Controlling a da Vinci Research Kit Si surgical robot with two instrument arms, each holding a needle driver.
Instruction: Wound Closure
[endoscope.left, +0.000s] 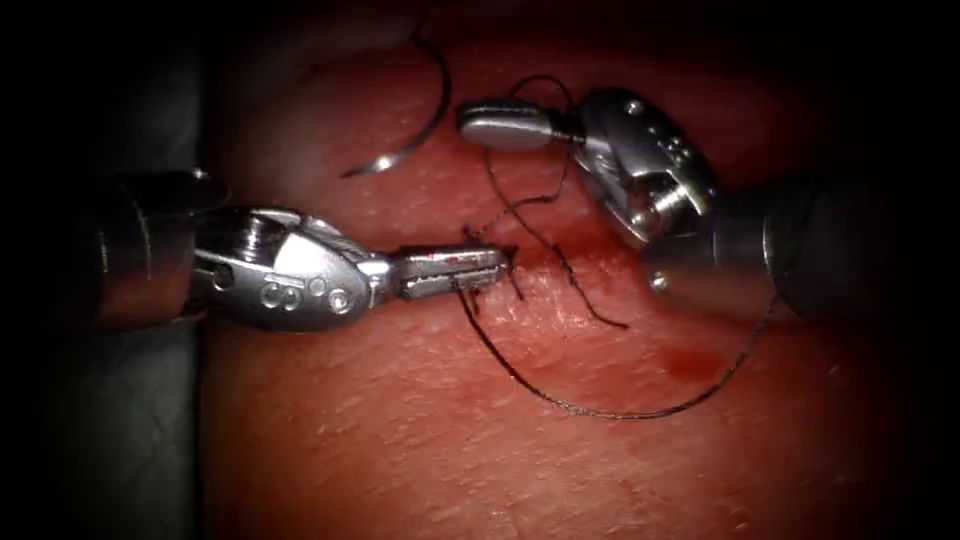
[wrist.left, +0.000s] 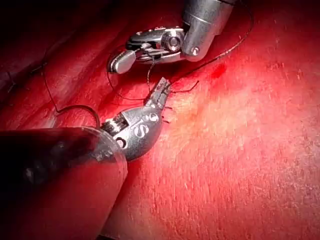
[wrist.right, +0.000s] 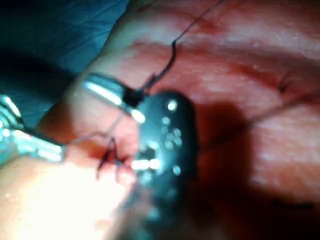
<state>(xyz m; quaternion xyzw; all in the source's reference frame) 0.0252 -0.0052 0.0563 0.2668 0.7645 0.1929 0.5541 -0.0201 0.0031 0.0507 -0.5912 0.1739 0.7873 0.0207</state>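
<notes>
- The endoscope view is lit at the centre only; its edges and corners are lost to heavy dark vignetting.
- Glare is thrown off the right tool (endoscope.left: 508, 127) and the left tool (endoscope.left: 455, 272).
- In the left wrist view, the tissue (wrist.left: 240, 165) is strongly lit, while the near shaft is left in shadow.
- The right wrist view is blurred throughout, with washed-out glare.

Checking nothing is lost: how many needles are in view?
1. The needle lies free on the tissue, above the left tool and left of the right tool; only the left tool holds thread. Others may be hidden.
</notes>
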